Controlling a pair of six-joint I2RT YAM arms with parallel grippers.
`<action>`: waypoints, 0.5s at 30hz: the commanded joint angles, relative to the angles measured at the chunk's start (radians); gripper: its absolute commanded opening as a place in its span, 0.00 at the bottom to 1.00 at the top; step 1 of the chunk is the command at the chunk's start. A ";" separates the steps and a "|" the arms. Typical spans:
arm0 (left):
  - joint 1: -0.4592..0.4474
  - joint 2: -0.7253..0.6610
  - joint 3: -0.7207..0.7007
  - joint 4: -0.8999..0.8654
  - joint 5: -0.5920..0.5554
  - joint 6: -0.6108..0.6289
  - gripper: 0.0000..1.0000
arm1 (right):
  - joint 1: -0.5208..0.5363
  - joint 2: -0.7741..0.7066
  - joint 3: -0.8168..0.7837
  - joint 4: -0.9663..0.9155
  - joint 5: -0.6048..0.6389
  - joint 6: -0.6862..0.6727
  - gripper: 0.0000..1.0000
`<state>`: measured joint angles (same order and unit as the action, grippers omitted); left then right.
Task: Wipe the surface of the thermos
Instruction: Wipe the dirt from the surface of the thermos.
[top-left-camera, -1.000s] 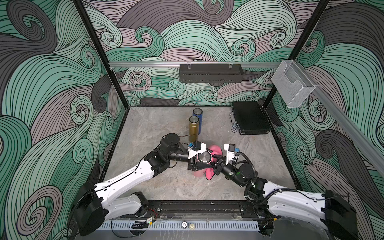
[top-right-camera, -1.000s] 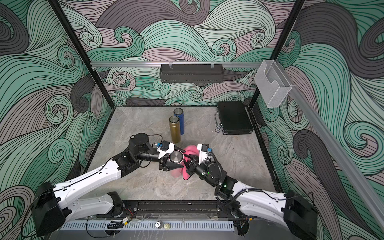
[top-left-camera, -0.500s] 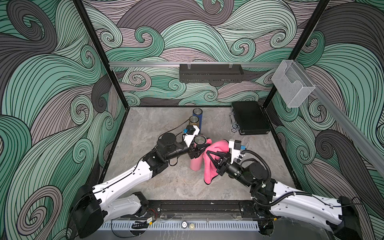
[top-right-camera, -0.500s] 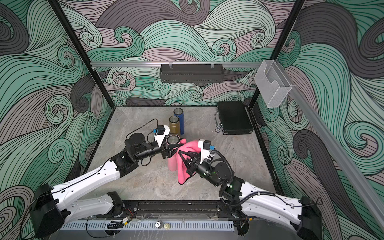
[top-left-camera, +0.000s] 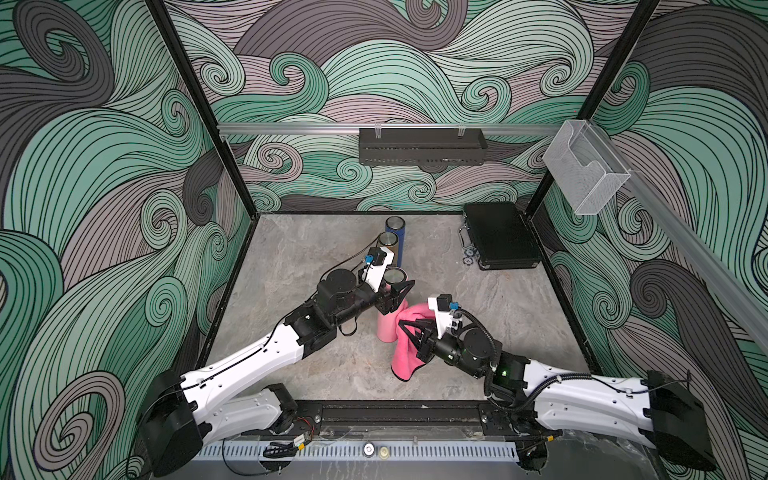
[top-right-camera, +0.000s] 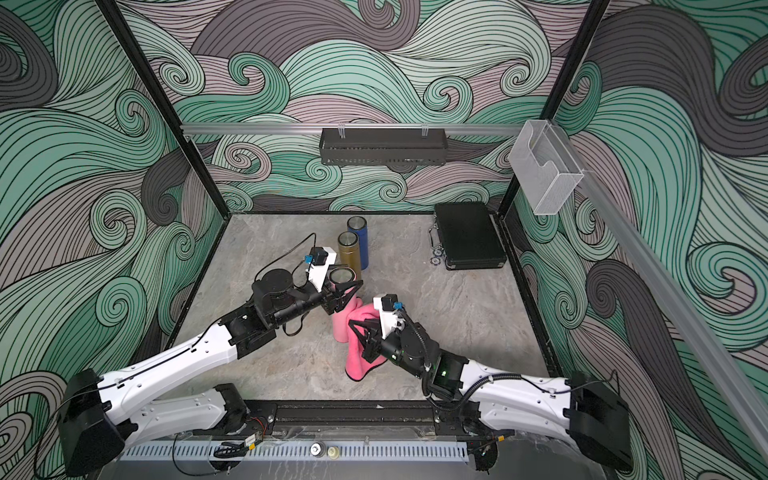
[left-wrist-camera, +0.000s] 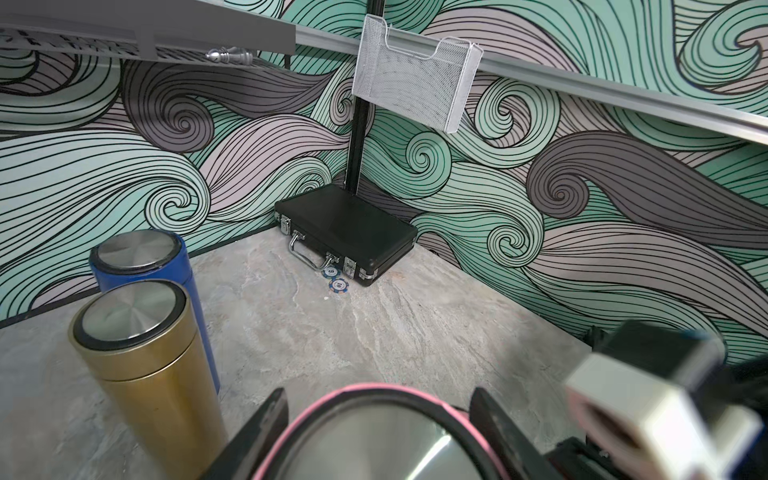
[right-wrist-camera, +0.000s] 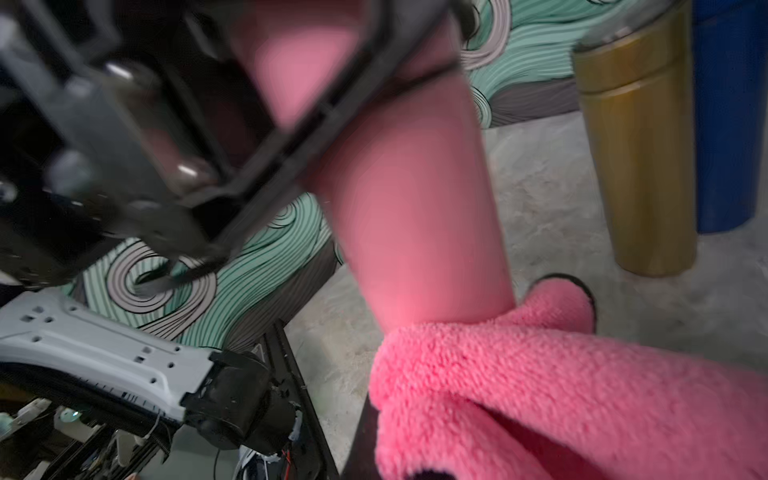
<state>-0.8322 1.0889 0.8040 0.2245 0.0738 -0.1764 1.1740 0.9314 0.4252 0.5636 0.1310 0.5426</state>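
**A:** What are the left fingers (top-left-camera: 400, 291) doing?

**B:** They are closing around the top of the pink thermos (top-left-camera: 385, 329), just under its steel lid. The thermos is held roughly upright in the air above the middle of the counter (top-left-camera: 291, 257), in front of the gold thermos (top-left-camera: 387, 242) and the blue thermos (top-left-camera: 395, 224).

**A:** And the wiping?

**B:** The pink terry cloth (top-left-camera: 402, 359) is pressing against the thermos's lower side and draping down toward the counter. The right fingers (top-left-camera: 415, 332) are pinching shut on it.

**A:** How should this stroke go?

**B:** I'd say the left grip should be holding firm so the thermos isn't tipping. The cloth should be sweeping up and around the wall with a flat fold, stopping short of the left fingers.

**A:** Any writing?

**B:** No brand is showing on any thermos. The poker chips (left-wrist-camera: 337, 279) beside the black case (top-left-camera: 500, 239) are carrying print, but it's too small to read.
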 joint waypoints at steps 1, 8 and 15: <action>-0.026 -0.030 0.073 -0.006 -0.109 -0.051 0.00 | 0.033 -0.041 0.113 0.013 -0.079 -0.097 0.00; -0.126 -0.014 0.166 -0.174 -0.360 -0.139 0.00 | 0.035 0.089 0.094 0.090 -0.060 -0.069 0.00; -0.169 0.017 0.242 -0.302 -0.500 -0.279 0.00 | 0.030 0.233 0.062 0.177 -0.031 -0.048 0.00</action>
<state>-0.9749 1.0977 0.9463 -0.0326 -0.3397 -0.3519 1.2076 1.1618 0.4740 0.7177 0.0761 0.4870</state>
